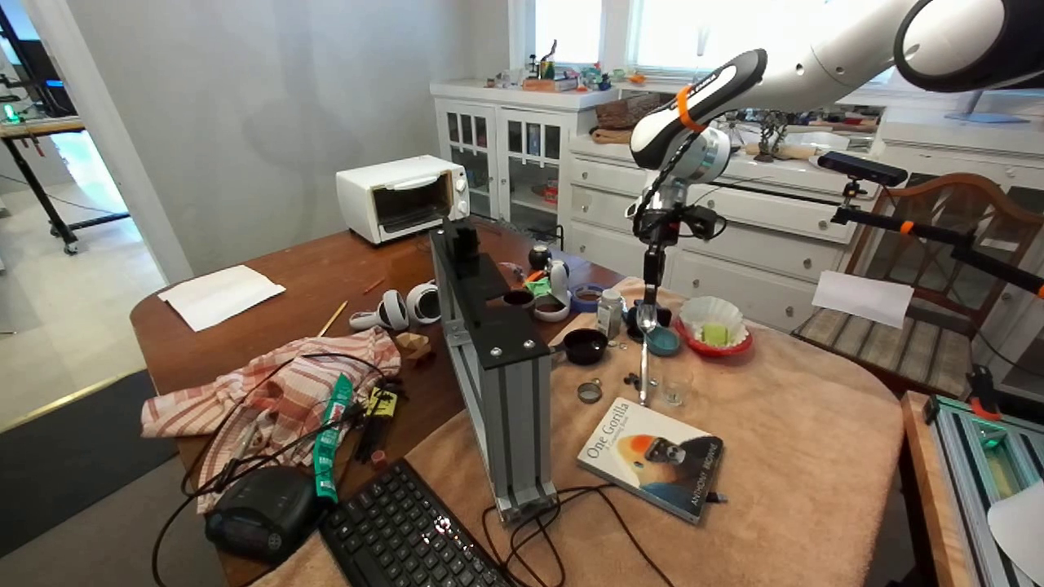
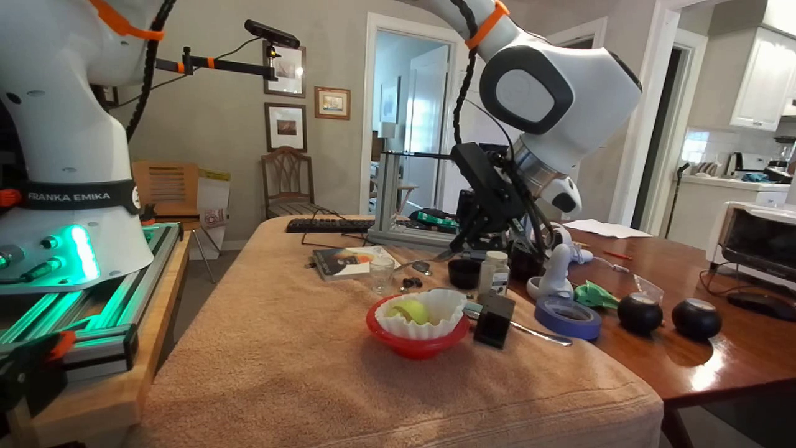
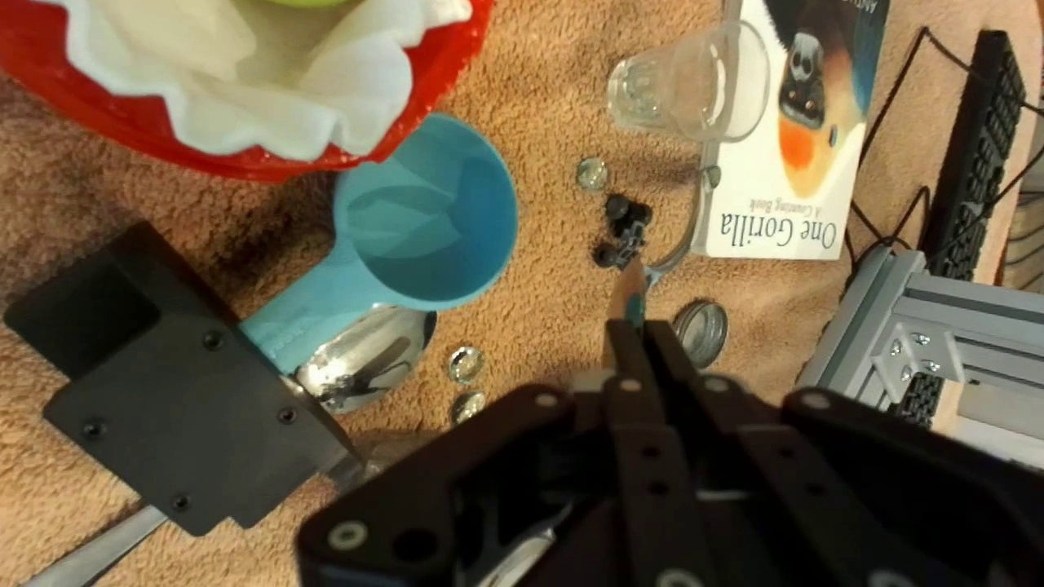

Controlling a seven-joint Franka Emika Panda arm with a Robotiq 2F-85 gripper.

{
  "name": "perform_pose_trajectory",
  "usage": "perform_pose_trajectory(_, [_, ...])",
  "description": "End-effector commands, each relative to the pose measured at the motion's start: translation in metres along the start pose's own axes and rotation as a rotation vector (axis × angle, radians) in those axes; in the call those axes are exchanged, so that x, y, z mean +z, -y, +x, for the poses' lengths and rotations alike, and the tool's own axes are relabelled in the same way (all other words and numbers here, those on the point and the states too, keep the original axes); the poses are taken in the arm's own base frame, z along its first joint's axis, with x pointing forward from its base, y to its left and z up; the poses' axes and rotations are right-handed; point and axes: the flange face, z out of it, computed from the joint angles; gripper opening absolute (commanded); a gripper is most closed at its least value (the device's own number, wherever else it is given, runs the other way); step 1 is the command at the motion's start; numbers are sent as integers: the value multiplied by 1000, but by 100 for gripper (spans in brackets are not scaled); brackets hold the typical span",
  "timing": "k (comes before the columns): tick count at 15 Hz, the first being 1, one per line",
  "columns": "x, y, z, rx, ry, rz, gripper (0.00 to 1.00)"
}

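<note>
The gripper (image 3: 644, 324) has its fingers closed on a metal spoon (image 1: 644, 359), pinched at the bowl end. In an exterior view the spoon hangs handle down, right of centre, its tip overlapping the upper edge of a book (image 1: 652, 461); whether they touch, I cannot tell. The wrist view shows the spoon right of centre, its handle slanting toward the upper right, close to a small dark object (image 3: 626, 224).

Only the wrist view looks straight down into a blue scoop (image 3: 428, 216), left of centre; in an exterior view it is mostly hidden behind a red bowl (image 2: 416, 350) lined with a white paper filter (image 2: 444, 317). The wrist view also brings out glass beads (image 3: 466, 364) and the shiny bowl of a second spoon (image 3: 371, 355).

The cover reads "One Gorilla", "A Counting Book" and "Anthony Browne"; its title stands upside down in the wrist view. "FRANKA EMIKA" is printed on the robot's base (image 2: 106, 239), at the left of an exterior view. A bottle (image 2: 494, 274) bears a label too small to read.
</note>
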Motion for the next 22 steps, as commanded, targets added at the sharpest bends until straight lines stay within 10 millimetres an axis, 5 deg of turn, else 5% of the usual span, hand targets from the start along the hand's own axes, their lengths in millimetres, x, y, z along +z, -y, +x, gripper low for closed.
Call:
perform_pose_trajectory(1, [-10,-7,10,19,-14,-20,1])
perform_pose_trajectory(22, [19,-5,12,14,154,60,1])
